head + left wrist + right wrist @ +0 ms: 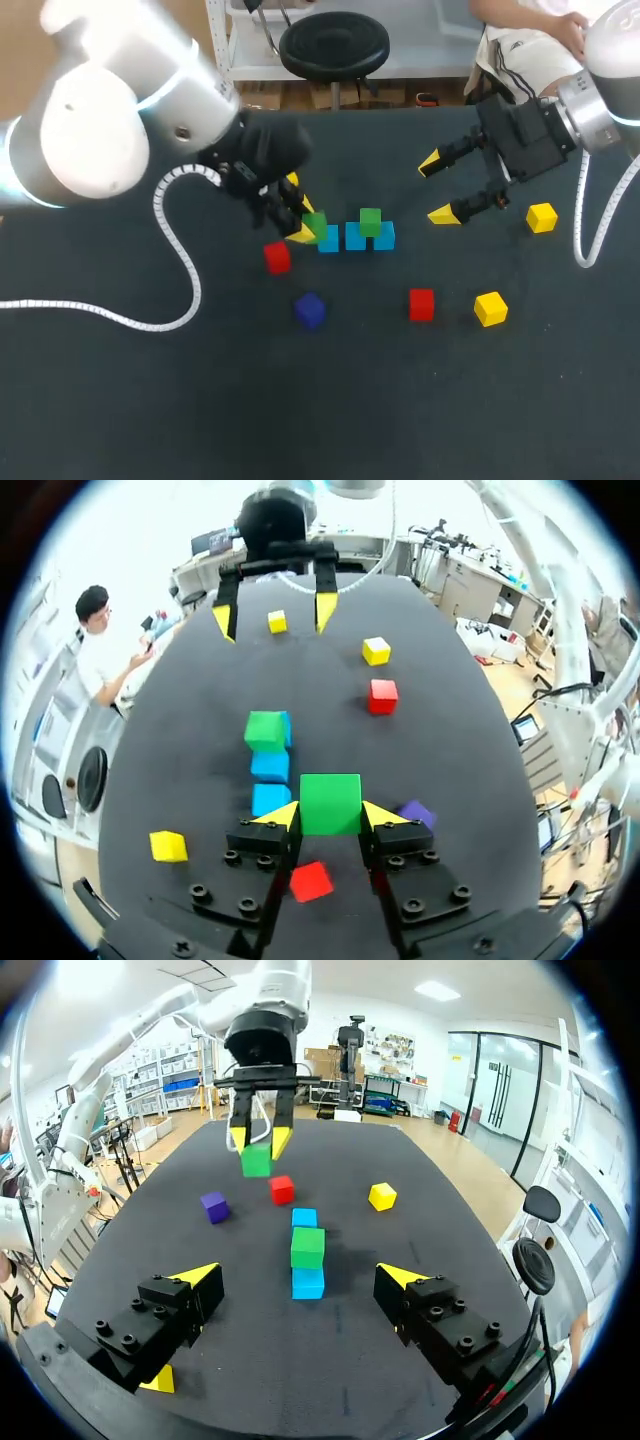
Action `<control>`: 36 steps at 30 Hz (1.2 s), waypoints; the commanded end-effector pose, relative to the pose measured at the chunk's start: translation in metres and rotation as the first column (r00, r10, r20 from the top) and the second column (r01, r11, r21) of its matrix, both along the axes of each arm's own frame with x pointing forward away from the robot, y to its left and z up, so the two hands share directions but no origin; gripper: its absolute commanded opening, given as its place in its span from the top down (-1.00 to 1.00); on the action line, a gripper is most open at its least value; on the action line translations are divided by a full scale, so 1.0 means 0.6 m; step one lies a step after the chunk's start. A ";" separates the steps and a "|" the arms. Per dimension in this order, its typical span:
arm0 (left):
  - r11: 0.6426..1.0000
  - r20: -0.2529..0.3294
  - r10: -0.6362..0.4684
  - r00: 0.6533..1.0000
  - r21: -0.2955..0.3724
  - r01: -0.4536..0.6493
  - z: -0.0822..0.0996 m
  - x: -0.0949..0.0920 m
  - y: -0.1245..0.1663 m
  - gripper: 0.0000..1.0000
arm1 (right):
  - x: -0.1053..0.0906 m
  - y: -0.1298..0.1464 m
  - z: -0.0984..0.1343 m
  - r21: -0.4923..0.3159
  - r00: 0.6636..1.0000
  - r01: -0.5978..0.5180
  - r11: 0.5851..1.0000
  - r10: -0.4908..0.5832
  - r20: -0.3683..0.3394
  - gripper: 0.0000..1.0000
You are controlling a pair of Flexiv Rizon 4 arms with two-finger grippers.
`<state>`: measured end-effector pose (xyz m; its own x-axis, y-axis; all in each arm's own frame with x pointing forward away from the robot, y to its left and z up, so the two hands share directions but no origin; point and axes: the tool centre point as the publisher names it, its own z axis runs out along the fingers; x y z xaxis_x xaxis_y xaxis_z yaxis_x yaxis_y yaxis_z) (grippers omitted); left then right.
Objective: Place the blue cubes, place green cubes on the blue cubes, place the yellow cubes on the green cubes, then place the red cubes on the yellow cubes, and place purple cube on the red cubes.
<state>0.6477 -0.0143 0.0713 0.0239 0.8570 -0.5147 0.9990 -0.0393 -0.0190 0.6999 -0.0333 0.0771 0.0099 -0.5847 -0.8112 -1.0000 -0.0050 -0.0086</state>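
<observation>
Left gripper (331, 814): clamped on small green cube (330, 802), held just beside near, bare end of row of light blue cubes (355, 238); row's long axis straight ahead of the gripper. Right gripper (435, 189): spread, empty, farther off over black surface (200, 400)

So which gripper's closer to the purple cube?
Left. The left gripper, shut on a green cube, is close by the purple cube; the right gripper is open beyond the blue cubes, farther off.
</observation>
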 end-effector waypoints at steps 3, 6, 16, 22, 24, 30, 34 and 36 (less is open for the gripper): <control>0.990 -0.026 0.038 0.999 0.134 -0.034 -0.004 -0.009 -0.029 1.00 | -0.002 0.000 0.000 0.000 1.000 0.002 1.000 -0.002 0.002 -1.00; 0.989 -0.031 0.051 0.998 0.139 -0.047 -0.017 -0.013 -0.034 1.00 | -0.002 0.000 0.000 0.000 1.000 0.002 1.000 -0.002 0.002 -1.00; 0.990 -0.029 0.065 0.997 0.128 -0.061 -0.027 -0.005 -0.037 1.00 | -0.002 0.000 0.000 0.000 1.000 0.002 1.000 -0.002 0.002 -1.00; 0.991 -0.043 0.056 0.997 0.126 -0.050 -0.039 0.018 -0.042 1.00 | -0.002 0.000 0.000 0.000 1.000 0.002 1.000 -0.002 0.002 -1.00; 0.991 -0.041 0.045 0.998 0.125 -0.040 -0.038 0.025 -0.048 1.00 | -0.002 0.000 0.000 0.000 1.000 0.002 1.000 -0.002 0.002 -1.00; 0.992 -0.026 0.027 0.999 0.123 -0.024 -0.036 0.041 -0.065 1.00 | -0.002 0.000 0.000 0.000 1.000 0.002 1.000 -0.002 0.002 -1.00; 0.993 -0.038 0.026 0.999 0.120 -0.021 -0.044 0.042 -0.065 1.00 | -0.002 0.000 0.000 0.000 1.000 0.002 1.000 -0.002 0.002 -1.00; 0.992 -0.044 0.033 0.998 0.120 -0.027 -0.046 0.041 -0.063 1.00 | -0.002 0.000 0.000 0.000 1.000 0.002 1.000 -0.002 0.002 -1.00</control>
